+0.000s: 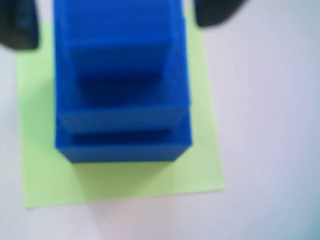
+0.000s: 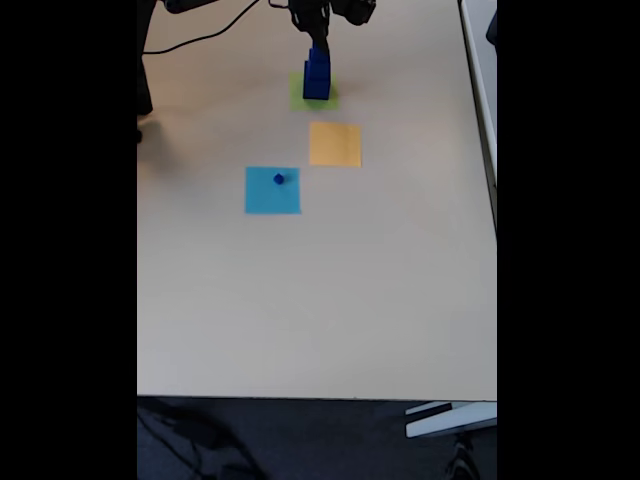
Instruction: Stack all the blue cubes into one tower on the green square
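A stepped tower of blue cubes (image 1: 122, 100) stands on the green square (image 1: 120, 185), wider blocks below and narrower ones above. The fixed view shows the same tower (image 2: 317, 78) on the green square (image 2: 296, 97) at the far end of the table. My gripper (image 1: 117, 20) is open just over the tower's top, with its dark fingers (image 1: 20, 25) on either side and a gap to the blue on both. From the fixed view my gripper (image 2: 318, 45) hangs right above the tower. One small blue cube (image 2: 278, 179) sits alone on the light blue square (image 2: 272, 198).
An orange-yellow paper square (image 2: 335, 145) lies between the green and light blue squares. A black cable (image 2: 200, 38) runs across the far left of the beige table (image 2: 320, 300). The table's right edge and front edge are in the fixed view.
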`<action>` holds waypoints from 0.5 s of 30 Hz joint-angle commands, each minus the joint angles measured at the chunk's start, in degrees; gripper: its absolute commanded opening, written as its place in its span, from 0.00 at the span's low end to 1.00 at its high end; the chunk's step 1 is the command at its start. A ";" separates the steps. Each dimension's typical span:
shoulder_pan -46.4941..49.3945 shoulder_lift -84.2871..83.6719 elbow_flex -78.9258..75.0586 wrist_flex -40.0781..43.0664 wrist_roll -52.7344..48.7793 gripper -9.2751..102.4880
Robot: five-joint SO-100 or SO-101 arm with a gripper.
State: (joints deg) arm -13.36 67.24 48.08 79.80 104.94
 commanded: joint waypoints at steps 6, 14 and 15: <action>1.49 3.25 -9.93 -8.96 -5.98 0.22; 2.72 4.39 -8.09 -9.14 -5.62 0.08; 2.90 4.75 -7.82 -9.05 -6.06 0.08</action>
State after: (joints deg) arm -11.34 67.24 41.75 71.81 99.32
